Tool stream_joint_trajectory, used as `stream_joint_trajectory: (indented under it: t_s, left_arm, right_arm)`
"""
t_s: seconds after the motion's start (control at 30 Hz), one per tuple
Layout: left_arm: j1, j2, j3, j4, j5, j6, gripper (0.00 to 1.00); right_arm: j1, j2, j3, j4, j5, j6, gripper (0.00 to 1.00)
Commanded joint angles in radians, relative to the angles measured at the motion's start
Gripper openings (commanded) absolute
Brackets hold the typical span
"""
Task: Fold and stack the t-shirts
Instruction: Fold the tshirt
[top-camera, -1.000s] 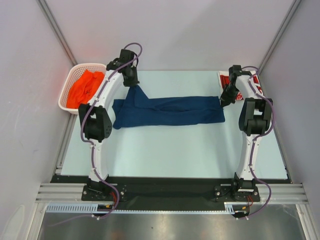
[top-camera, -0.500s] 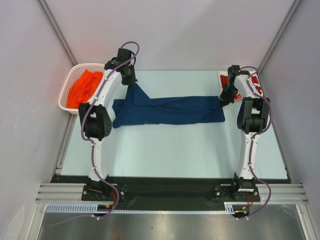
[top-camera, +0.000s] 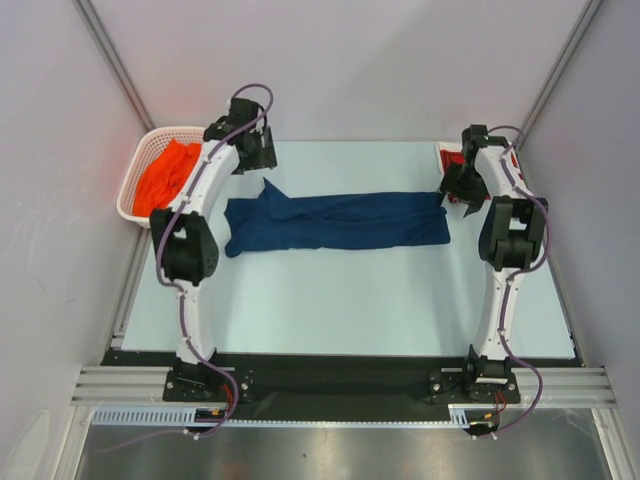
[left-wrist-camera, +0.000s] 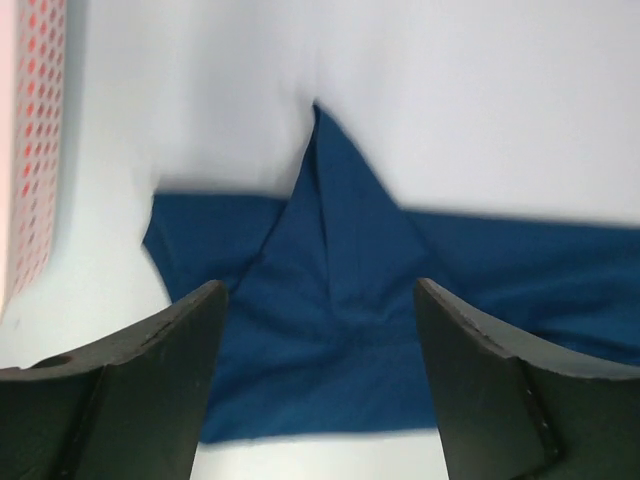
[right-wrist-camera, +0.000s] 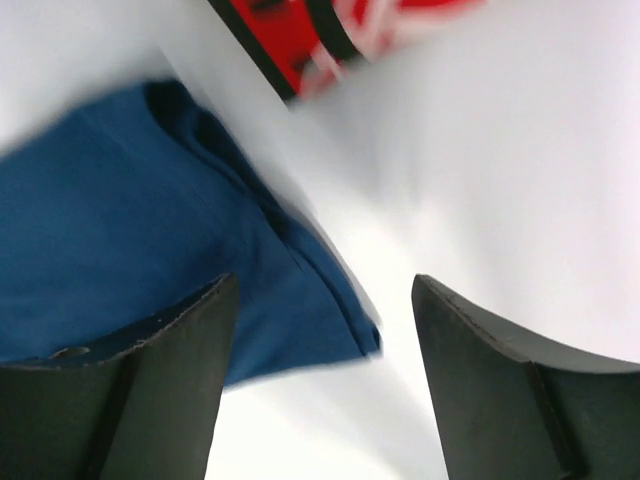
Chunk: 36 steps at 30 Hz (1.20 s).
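Note:
The dark navy t-shirt (top-camera: 335, 222) lies as a long folded strip across the middle of the table, with a pointed flap (left-wrist-camera: 322, 190) sticking out at its left end. My left gripper (top-camera: 258, 150) hovers behind that end, open, with nothing between its fingers (left-wrist-camera: 318, 292). Over the strip's right end, my right gripper (top-camera: 462, 192) is also open and empty (right-wrist-camera: 324, 284); the shirt's corner (right-wrist-camera: 340, 320) lies beneath it. The orange t-shirt (top-camera: 165, 175) sits crumpled in the basket. The red t-shirt (top-camera: 450, 157) lies at the far right, mostly hidden behind my right arm (right-wrist-camera: 300, 30).
A white lattice basket (top-camera: 135, 205) stands off the table's far left corner, and its wall shows in the left wrist view (left-wrist-camera: 28, 150). The pale table (top-camera: 340, 300) stretches in front of the navy shirt. Grey walls close in on both sides.
Both grippers have opened and let go of the navy t-shirt. The raised left corner has dropped onto the table. My left gripper has drawn back and left, and the right one has lifted slightly.

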Motion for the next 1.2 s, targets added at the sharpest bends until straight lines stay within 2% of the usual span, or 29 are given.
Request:
stream_joint_trajectory:
  t_s: [0.0,0.03,0.1,0.17,0.2,0.23,0.33,0.43,0.53,0.57,0.73,0.93,1.17]
  left_arm:
    - [0.007,-0.259,-0.116,-0.006,-0.009,-0.018,0.80]
    - [0.007,-0.308,-0.235,0.009,0.036,-0.024,0.76]
    - [0.008,-0.400,-0.374,0.041,0.090,-0.038,0.74]
    - [0.019,-0.595,-0.669,0.107,0.163,-0.065,0.75]
    - [0.025,-0.596,-0.671,0.119,0.193,-0.066,0.75]
    - [0.042,-0.661,-0.789,0.129,0.219,-0.076,0.75]
    - [0.099,-0.744,-0.957,0.155,0.256,-0.107,0.74]
    - [0.171,-0.775,-1.080,0.234,0.353,-0.148,0.73]
    - [0.203,-0.757,-1.117,0.280,0.388,-0.167,0.75]
    - [0.244,-0.748,-1.120,0.287,0.399,-0.168,0.75]
    - [0.284,-0.666,-1.145,0.365,0.422,-0.176,0.79]
    - [0.292,-0.571,-1.134,0.383,0.422,-0.196,0.78]
    - [0.297,-0.562,-1.149,0.399,0.411,-0.228,0.75]
  right_arm:
    - [-0.031,-0.213,-0.152,0.006,0.039,-0.014,0.76]
    - [-0.041,-0.243,-0.209,0.026,-0.001,-0.012,0.76]
    - [-0.063,-0.331,-0.365,0.100,-0.044,-0.008,0.76]
    - [-0.069,-0.397,-0.497,0.174,-0.148,0.012,0.76]
    - [-0.071,-0.411,-0.534,0.197,-0.184,0.012,0.76]
    - [-0.072,-0.428,-0.570,0.220,-0.245,0.026,0.76]
    - [-0.072,-0.471,-0.686,0.302,-0.326,0.043,0.77]
    - [-0.077,-0.494,-0.767,0.362,-0.380,0.063,0.77]
    - [-0.086,-0.498,-0.808,0.399,-0.403,0.070,0.78]
    - [-0.089,-0.494,-0.820,0.403,-0.408,0.070,0.78]
    - [-0.107,-0.488,-0.843,0.414,-0.410,0.060,0.78]
    - [-0.115,-0.455,-0.846,0.422,-0.413,0.052,0.77]
    - [-0.117,-0.419,-0.835,0.426,-0.414,0.044,0.77]
